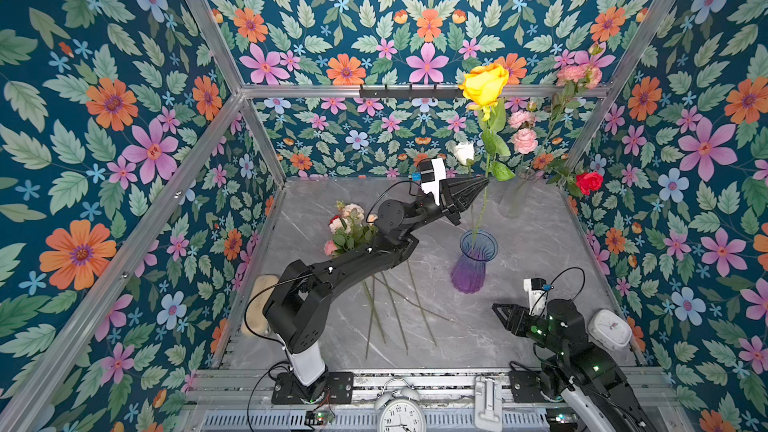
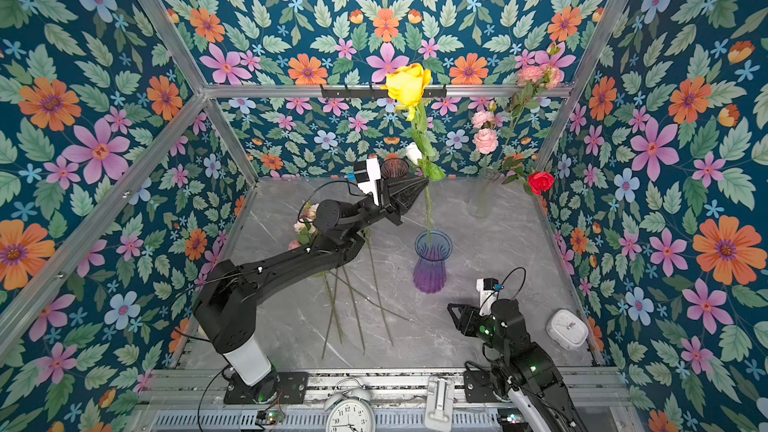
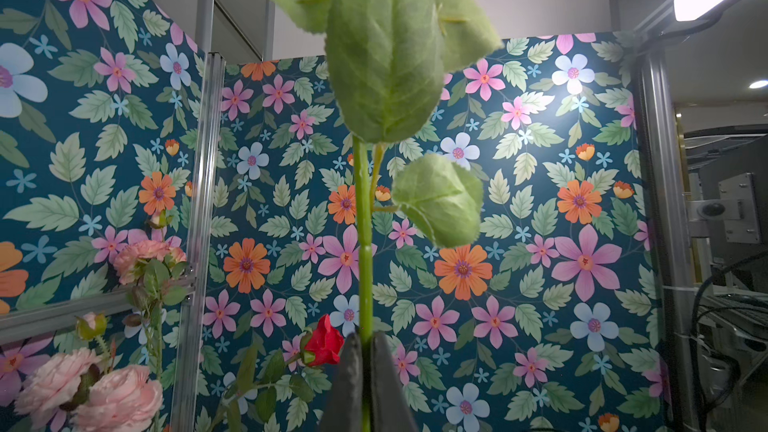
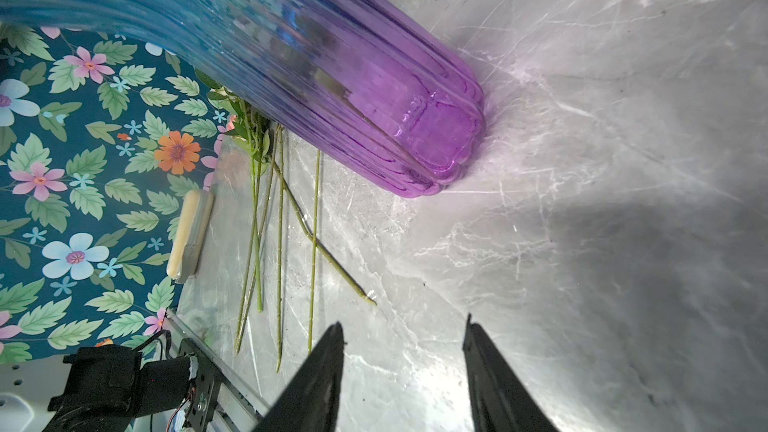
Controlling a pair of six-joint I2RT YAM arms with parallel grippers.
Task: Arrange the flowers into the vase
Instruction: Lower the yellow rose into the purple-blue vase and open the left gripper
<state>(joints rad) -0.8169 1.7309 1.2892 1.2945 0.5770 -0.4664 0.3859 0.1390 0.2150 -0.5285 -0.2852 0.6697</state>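
- Left wrist view: my left claw (image 3: 365, 338) is clamped on the yellow rose (image 3: 365, 243), stem upright.
- Both top views: stem foot at vase (image 1: 473, 263) mouth, mid-worktop (image 1: 540, 251); insertion step, I judge.
- Next: lower straight, then release. Right claw (image 4: 404, 322) apart, idle.

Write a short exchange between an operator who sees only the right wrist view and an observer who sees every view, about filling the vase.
Operator: I see the vase and loose stems on the table. Is a flower being held?
Observer: Yes, the left gripper holds a yellow rose upright by its stem, above the vase.
Operator: Has the stem reached the vase?
Observer: Its lower end appears to sit inside the vase's mouth in both top views.
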